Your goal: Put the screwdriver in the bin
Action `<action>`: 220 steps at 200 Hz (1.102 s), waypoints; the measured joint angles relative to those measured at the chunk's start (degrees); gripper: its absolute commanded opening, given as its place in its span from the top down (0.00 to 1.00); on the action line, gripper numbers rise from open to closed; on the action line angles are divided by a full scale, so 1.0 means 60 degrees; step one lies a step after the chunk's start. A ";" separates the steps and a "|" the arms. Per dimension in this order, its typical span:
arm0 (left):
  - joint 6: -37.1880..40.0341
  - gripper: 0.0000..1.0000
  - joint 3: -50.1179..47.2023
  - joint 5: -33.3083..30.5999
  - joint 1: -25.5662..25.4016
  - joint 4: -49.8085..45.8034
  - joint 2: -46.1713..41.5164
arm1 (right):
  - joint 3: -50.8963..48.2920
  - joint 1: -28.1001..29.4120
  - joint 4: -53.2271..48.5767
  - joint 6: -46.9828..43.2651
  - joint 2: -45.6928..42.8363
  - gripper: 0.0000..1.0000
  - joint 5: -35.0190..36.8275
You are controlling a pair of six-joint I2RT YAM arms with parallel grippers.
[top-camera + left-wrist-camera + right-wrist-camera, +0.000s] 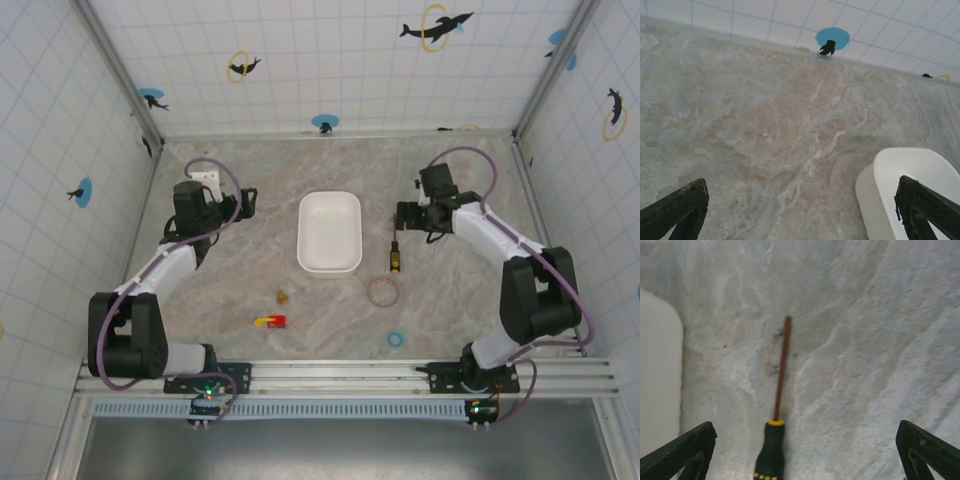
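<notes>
The right tool (pixel 404 220) is hanging wide open over the worktop (pixel 240 270), gripping nothing. In its wrist view the screwdriver (pixel 779 390) is lying flat between the spread fingers (pixel 682 452), handle end nearest the camera. The screwdriver is resting on the worktop just beside the right wall of the bin (pixel 329 230), outside it. The left tool (pixel 246 203) is also gaping open and empty near the bin's left side.

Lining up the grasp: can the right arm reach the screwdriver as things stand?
Likely yes: the right gripper hangs open over the screwdriver, which lies bare on the table beside the bin.
</notes>
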 measured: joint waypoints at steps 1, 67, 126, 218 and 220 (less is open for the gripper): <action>0.0000 0.02 -0.0004 0.0000 -0.0004 0.0004 0.0000 | 0.0007 0.0025 -0.0007 0.0007 0.0011 0.08 -0.0004; 0.0007 0.02 -0.0459 -0.0018 -0.0040 -0.0262 0.0109 | 0.0667 0.1198 -0.0761 0.0477 0.0841 0.25 -0.0029; 0.0007 0.02 -0.0503 -0.0047 -0.0058 -0.0357 0.0408 | 0.0692 0.1341 -0.1140 0.0670 0.1290 0.34 -0.0040; 0.0011 0.03 -0.0503 -0.0051 -0.0193 -0.0357 0.0583 | 0.0692 0.1417 -0.1264 0.0758 0.1770 0.45 -0.0248; 0.0007 0.03 -0.0503 -0.0051 -0.0193 -0.0357 0.0583 | 0.0692 0.1421 -0.1264 0.0758 0.1778 0.45 -0.0240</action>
